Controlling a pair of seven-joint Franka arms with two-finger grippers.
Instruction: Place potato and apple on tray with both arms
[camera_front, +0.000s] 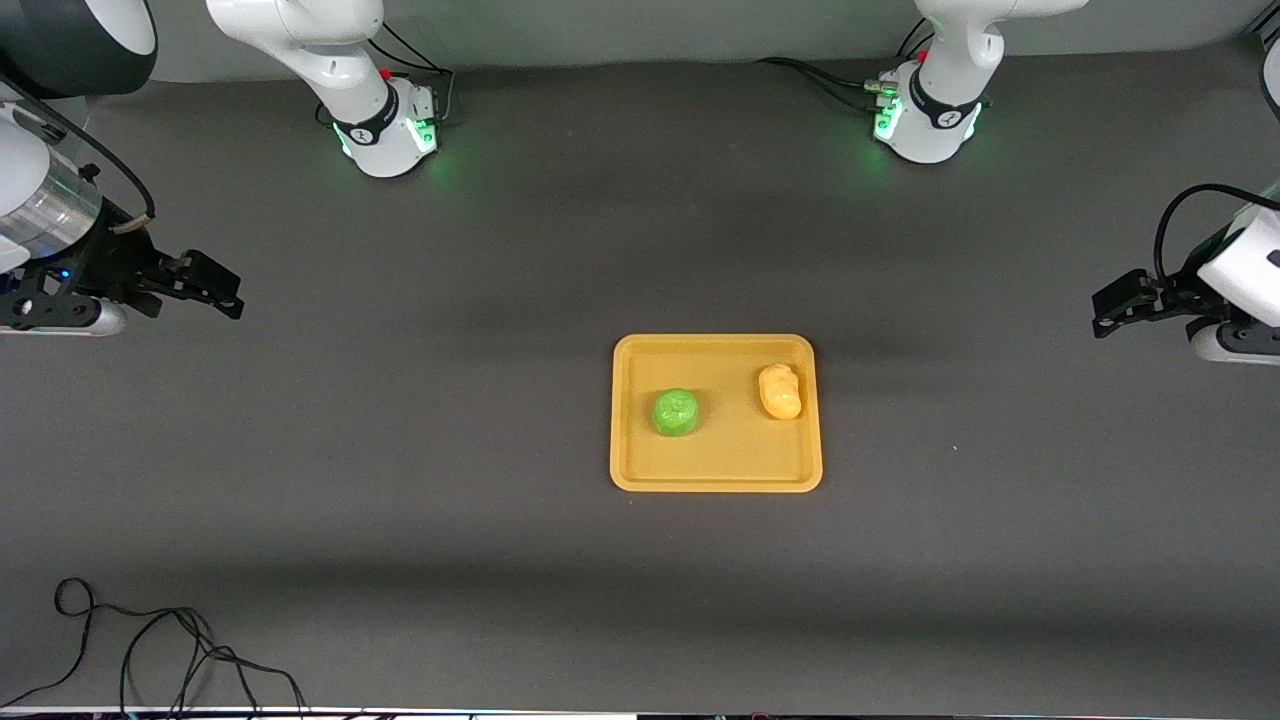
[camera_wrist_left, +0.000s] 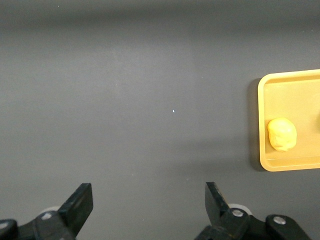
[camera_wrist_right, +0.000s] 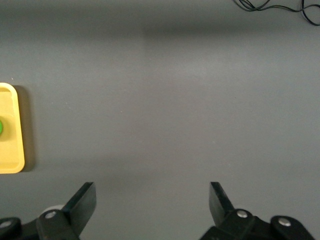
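Note:
The yellow-orange tray (camera_front: 730, 450) lies in the middle of the table. The green apple (camera_front: 676, 412) sits on it toward the right arm's end. The yellow-orange potato (camera_front: 780, 391) sits on it toward the left arm's end. My left gripper (camera_front: 1102, 308) is open and empty, up over bare table at the left arm's end. My right gripper (camera_front: 230, 293) is open and empty over bare table at the right arm's end. The left wrist view shows its gripper (camera_wrist_left: 148, 192), the tray (camera_wrist_left: 295, 95) and the potato (camera_wrist_left: 282, 134). The right wrist view shows its gripper (camera_wrist_right: 152, 192), the tray's corner (camera_wrist_right: 11, 150) and a sliver of the apple (camera_wrist_right: 1, 127).
A loose black cable (camera_front: 150, 650) lies on the table near the front camera at the right arm's end; it also shows in the right wrist view (camera_wrist_right: 280, 7). The arm bases (camera_front: 388, 130) (camera_front: 928, 125) stand along the table's edge farthest from the camera.

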